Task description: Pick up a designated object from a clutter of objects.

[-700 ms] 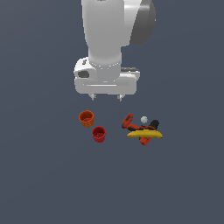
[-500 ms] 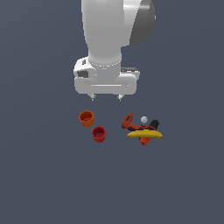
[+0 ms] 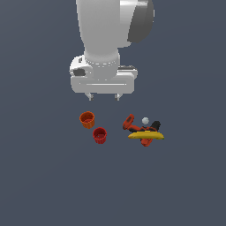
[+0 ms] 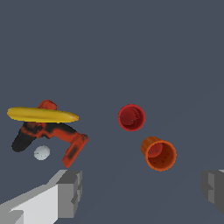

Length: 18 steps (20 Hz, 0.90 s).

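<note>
A yellow banana [image 3: 146, 135] [image 4: 42, 115] lies across the red-and-black power drill [image 3: 140, 127] [image 4: 52, 134] at the exterior view's right. A tiny white ball [image 3: 145, 120] [image 4: 42, 152] rests beside the drill. An orange cup [image 3: 87, 119] [image 4: 159, 153] and a red cup [image 3: 100, 135] [image 4: 131, 117] stand side by side at the exterior view's left. My gripper [image 3: 104, 96] [image 4: 142, 192] hangs open above the floor, behind the cups and apart from the banana. Nothing sits between its fingers [image 4: 70, 192].
The white arm body [image 3: 110, 39] fills the upper middle of the exterior view. A flat dark grey floor [image 3: 53, 185] carries all the objects.
The gripper has shifted slightly toward the exterior view's left. The objects have not moved.
</note>
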Each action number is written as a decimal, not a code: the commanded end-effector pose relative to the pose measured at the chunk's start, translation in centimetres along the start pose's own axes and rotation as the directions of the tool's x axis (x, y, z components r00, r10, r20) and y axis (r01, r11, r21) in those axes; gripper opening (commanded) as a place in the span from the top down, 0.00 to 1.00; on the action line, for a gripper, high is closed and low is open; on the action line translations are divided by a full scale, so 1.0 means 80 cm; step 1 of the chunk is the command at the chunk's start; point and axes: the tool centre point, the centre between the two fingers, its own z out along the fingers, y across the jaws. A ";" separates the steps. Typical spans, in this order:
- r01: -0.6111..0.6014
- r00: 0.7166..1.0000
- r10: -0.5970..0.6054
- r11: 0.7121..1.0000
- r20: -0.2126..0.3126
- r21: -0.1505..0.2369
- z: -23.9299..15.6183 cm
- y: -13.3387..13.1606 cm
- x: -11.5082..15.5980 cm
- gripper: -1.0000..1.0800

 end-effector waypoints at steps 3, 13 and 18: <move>0.013 1.000 -0.013 1.000 0.000 -0.002 0.002 -0.002 0.001 0.04; 0.165 0.986 -0.165 0.986 0.000 -0.016 0.025 -0.026 0.015 0.04; 0.304 0.953 -0.304 0.952 0.001 -0.026 0.047 -0.049 0.025 0.04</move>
